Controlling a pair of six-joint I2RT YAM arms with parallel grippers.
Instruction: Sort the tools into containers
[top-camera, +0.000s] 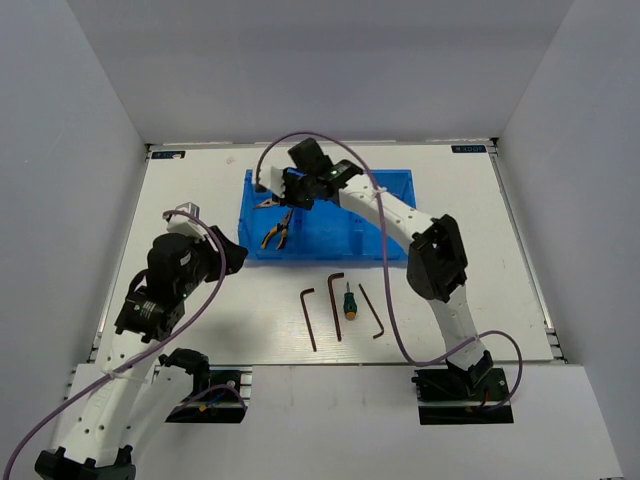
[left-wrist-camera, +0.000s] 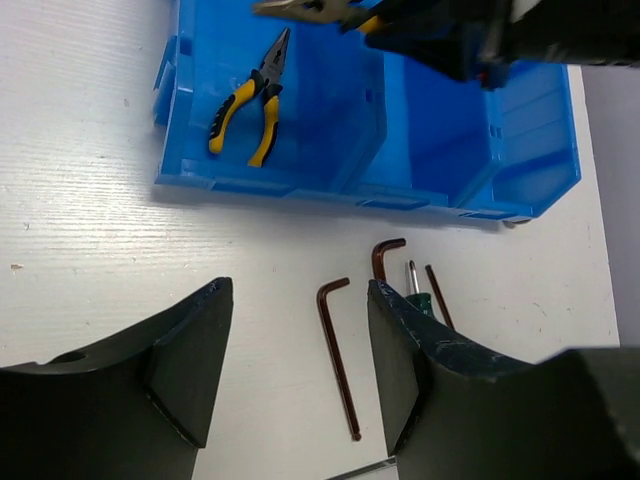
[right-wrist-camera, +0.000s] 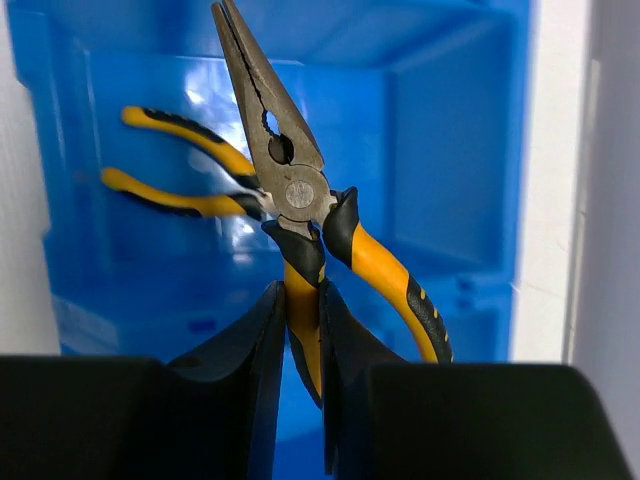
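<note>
So I'd call it about a third done: one pliers (top-camera: 277, 232) already lies in the left compartment of the bin (left-wrist-camera: 270, 185), while three hex keys (top-camera: 338, 310) and the screwdriver (top-camera: 349, 300) sit on the table (top-camera: 200, 200) just in front of it. Right jaws are pinching a second pliers (right-wrist-camera: 300, 195) by one yellow handle, nose pointing out, over that same left compartment, so my guess is it gets dropped in next. Left jaws are spread wide with nothing between them, hanging over the table near the hex keys.
</note>
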